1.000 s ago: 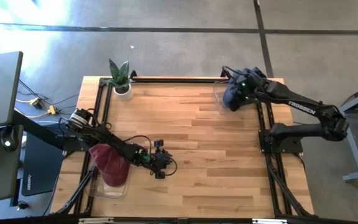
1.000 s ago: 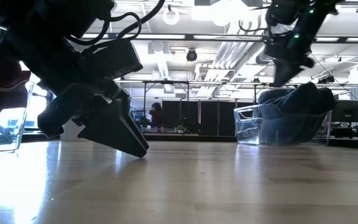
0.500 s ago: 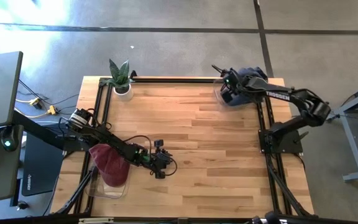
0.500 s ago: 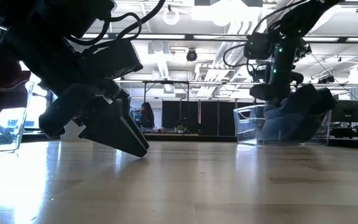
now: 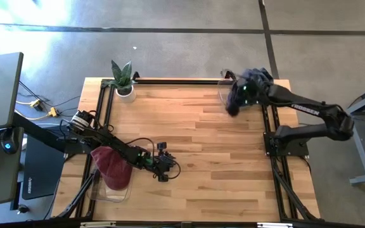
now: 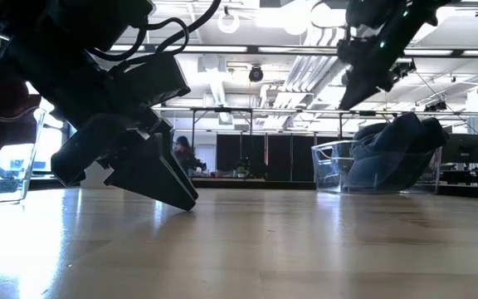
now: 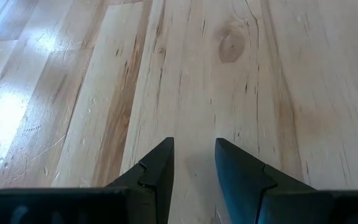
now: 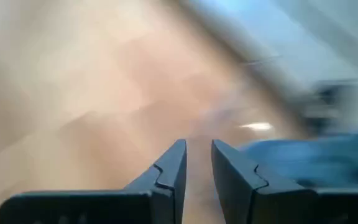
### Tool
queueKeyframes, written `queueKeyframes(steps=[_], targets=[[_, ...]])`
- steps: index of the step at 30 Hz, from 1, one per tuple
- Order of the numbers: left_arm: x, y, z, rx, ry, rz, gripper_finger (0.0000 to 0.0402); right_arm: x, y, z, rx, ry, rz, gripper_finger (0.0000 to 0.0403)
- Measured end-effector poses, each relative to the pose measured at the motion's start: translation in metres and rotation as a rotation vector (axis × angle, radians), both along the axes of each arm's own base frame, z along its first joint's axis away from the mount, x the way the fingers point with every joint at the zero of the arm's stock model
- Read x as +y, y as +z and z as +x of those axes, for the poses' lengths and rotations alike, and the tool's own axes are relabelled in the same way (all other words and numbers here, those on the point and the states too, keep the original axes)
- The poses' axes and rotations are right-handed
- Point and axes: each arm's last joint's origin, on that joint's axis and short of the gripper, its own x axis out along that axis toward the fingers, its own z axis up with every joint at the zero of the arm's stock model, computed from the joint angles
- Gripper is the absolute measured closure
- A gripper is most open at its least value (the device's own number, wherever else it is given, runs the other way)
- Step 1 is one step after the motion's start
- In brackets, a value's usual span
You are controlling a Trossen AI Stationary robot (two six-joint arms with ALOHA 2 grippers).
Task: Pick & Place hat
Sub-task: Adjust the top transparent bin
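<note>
Two hats: a maroon hat (image 5: 110, 166) and a navy hat (image 5: 256, 80), each in its own clear bin. Left gripper (image 7: 193, 160) and right gripper (image 8: 197, 160) are narrowly parted, empty. No writing is legible.

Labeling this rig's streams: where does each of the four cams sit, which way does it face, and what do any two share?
High: overhead, straight down on the table; both arms show.
Low: table height, level toward the room; left gripper near, blue hat in clear bin.
Left wrist: down at bare wood past own fingers.
Right wrist: motion-blurred, own fingers.
Shared: high and low both show blue hat and right gripper.
</note>
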Motion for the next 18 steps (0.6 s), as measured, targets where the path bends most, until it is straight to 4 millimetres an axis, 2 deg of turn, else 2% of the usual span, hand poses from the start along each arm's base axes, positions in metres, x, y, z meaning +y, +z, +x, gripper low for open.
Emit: queueKeyframes(steps=[4,7,10,13,16,18], targets=[[0.000,0.000,0.000,0.000,0.000,0.000,0.0291,0.035,-0.008,0.012,0.044,0.241,0.159,0.0337],[0.000,0.000,0.000,0.000,0.000,0.000,0.0291,0.045,-0.018,0.020,0.160,0.219,0.091,0.0355],[0.000,0.000,0.000,0.000,0.000,-0.001,0.0291,0.042,-0.029,0.030,0.239,0.159,0.015,0.0379],[0.000,0.000,0.000,0.000,-0.001,-0.001,0.0291,0.031,-0.045,0.039,0.295,0.163,0.045,0.0399],[0.000,0.000,0.000,0.000,-0.001,0.000,0.0291,0.020,-0.062,0.045,0.362,0.178,0.079,0.0396],[0.000,0.000,0.000,0.000,-0.001,0.000,0.0291,0.011,-0.071,0.049,0.405,0.148,0.041,0.0394]])
